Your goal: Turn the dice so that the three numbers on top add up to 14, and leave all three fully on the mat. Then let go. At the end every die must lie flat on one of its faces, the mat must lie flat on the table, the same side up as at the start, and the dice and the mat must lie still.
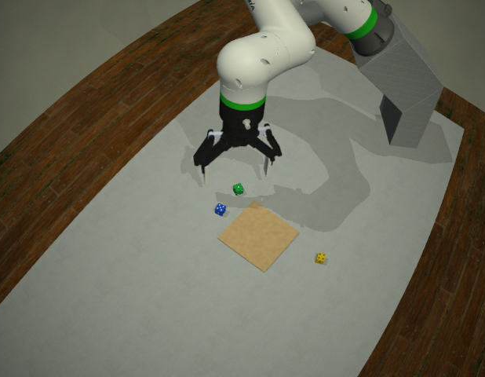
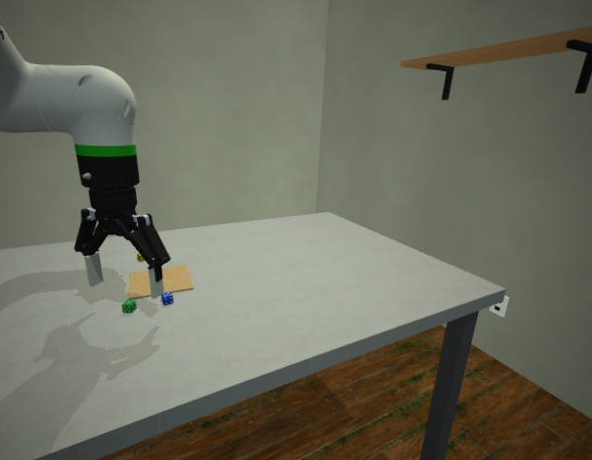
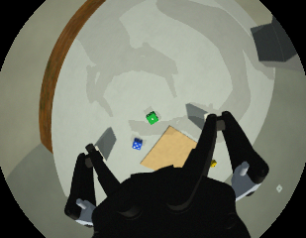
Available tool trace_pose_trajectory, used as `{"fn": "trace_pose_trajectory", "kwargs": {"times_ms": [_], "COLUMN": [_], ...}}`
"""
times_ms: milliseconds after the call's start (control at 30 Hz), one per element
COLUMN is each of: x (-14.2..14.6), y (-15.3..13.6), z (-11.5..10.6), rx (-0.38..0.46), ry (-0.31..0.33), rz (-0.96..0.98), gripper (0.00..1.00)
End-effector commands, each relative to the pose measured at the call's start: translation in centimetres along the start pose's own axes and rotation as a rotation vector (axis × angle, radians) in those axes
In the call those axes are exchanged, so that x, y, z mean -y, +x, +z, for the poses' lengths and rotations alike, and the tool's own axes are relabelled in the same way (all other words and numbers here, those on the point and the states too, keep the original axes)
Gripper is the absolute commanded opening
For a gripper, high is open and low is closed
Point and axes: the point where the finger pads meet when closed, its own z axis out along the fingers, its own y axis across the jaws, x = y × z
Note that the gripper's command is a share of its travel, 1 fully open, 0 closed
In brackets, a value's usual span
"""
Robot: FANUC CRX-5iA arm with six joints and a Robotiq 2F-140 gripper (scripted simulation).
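"Pincer (image 1: 235,178) (image 2: 124,290) (image 3: 149,122) spread wide, nothing between its fingers, from what I see in the top view. Where are the dice?"

"All three lie off the mat (image 1: 259,236) (image 2: 175,280) (image 3: 168,148), on the grey, faintly mottled desk (image 1: 153,283) (image 2: 306,277) (image 3: 128,99). The green die (image 1: 238,188) (image 2: 128,306) (image 3: 152,118) and the blue die (image 1: 220,209) (image 2: 167,298) (image 3: 137,144) are near one corner of it; the yellow die (image 1: 320,258) (image 2: 141,257) (image 3: 214,163) sits off the opposite side."

"What does the mat hold?"

"No die. It's a thin tan square, finely speckled, lying flat. Green shows one pip on top, blue five, yellow four."

"And the exterior view?"

"Black linkages, pale flat fingertips above the desk. The dice are small cubes with dotted faces. A smooth wooden shelf (image 2: 504,50) on black brackets hangs on the wall."

"Wrist view?"

"Green lies beneath the gap between the spread fingertips, blue nearer one of them. Yellow is partly hidden behind a black finger link."
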Motion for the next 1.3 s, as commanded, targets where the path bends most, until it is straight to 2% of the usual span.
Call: {"fn": "trace_pose_trajectory", "kwargs": {"times_ms": [0, 733, 967, 1267], "x": [0.0, -0.4, -1.5, -5.0], "y": [0.0, -0.6, -2.1, -7.2], "z": [0.0, 0.0, 0.0, 0.0], "rx": [0.000, 0.000, 0.000, 0.000], "ry": [0.000, 0.000, 0.000, 0.000], "rz": [0.000, 0.000, 0.000, 0.000], "gripper": [1.00, 1.00, 1.00, 1.00]}}
